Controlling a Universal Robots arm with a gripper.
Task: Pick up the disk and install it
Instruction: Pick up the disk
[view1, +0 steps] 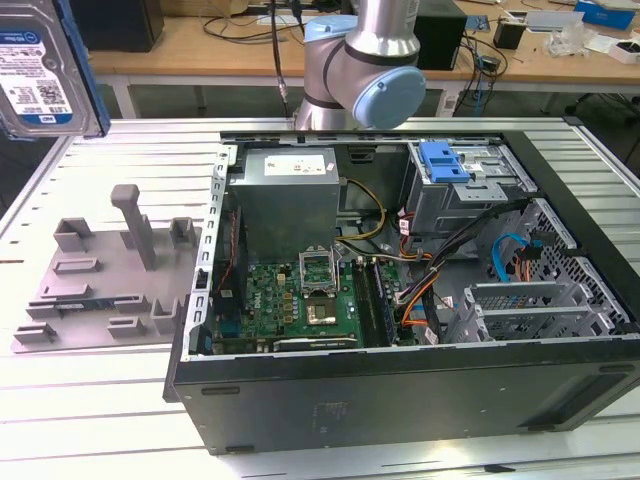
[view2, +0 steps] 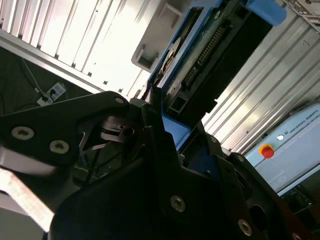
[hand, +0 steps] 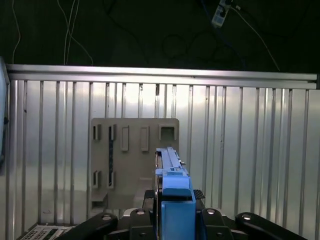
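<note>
Disk (view1: 45, 65): off the table (view1: 100, 400), held high at 10 o'clock of the case (view1: 400, 330) in the exterior view; gripper (hand: 174, 196) is clamped on its blue bracket (hand: 176, 212), with the disk edge-on between the jaws in the first wrist view. Judged status: pick-up done; install not done, since the disk is well apart from the cage (view1: 470, 200), which sits at 1 o'clock inside the case with a blue tray (view1: 445, 160) on top. Grey fixture (view1: 110, 270) lies on the table at 9 o'clock of the case; the first wrist view shows it beyond the disk. Surface: slatted aluminium, bright, flat; case lies on its side, open. Room: wooden benches (view1: 200, 45) at 12 o'clock with cables and boxes; dark floor past the table edge.
</note>
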